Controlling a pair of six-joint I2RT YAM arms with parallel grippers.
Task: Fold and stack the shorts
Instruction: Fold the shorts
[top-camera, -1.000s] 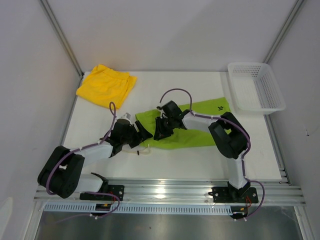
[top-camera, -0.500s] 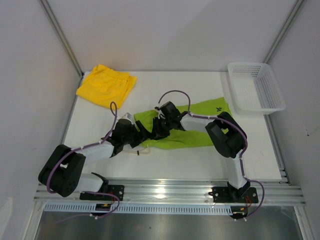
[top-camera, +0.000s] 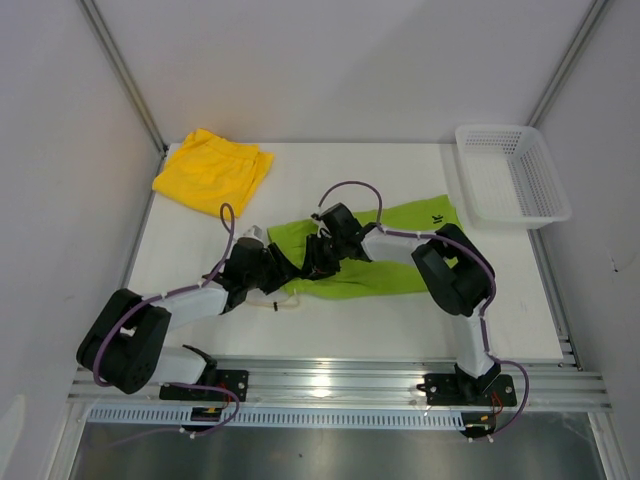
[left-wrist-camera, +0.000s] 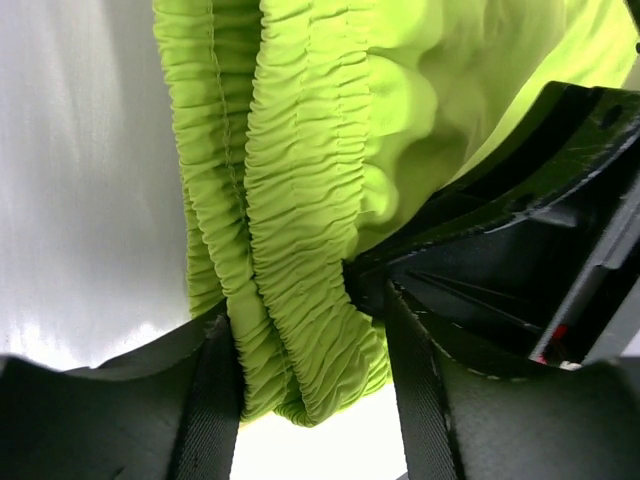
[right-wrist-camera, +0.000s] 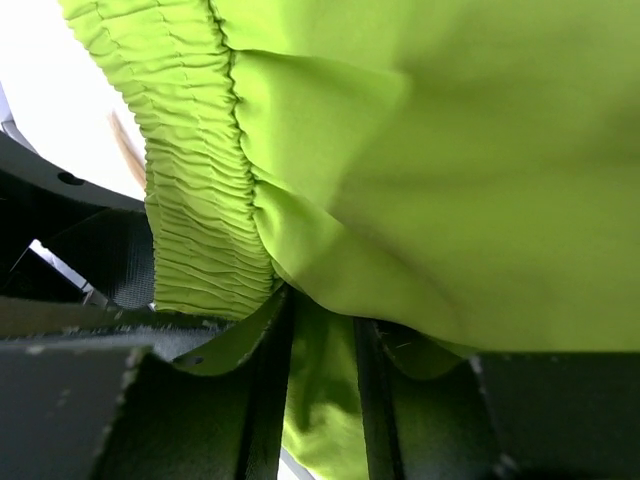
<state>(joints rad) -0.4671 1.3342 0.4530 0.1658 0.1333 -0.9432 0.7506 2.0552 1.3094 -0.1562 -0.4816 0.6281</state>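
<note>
The lime green shorts (top-camera: 400, 258) lie stretched across the middle of the table, dark logo at their far right end. Both grippers meet at their left, waistband end. My left gripper (top-camera: 288, 268) is shut on the gathered elastic waistband (left-wrist-camera: 300, 200), which fills the gap between its fingers (left-wrist-camera: 310, 400). My right gripper (top-camera: 320, 260) is shut on a fold of the green fabric (right-wrist-camera: 450, 150) just beside the waistband, pinched in its narrow gap (right-wrist-camera: 320, 380). The bright yellow shorts (top-camera: 213, 170) lie folded at the far left corner, untouched.
A white mesh basket (top-camera: 512, 172) stands at the far right corner. A thin drawstring end (top-camera: 283, 303) lies on the white table (top-camera: 400, 320) in front of the left gripper. Grey walls close in on three sides.
The two grippers have drawn closer together at the waistband end. The left gripper stayed in place, the right gripper moved a little left and nearer, and the green edge has bunched between them.
</note>
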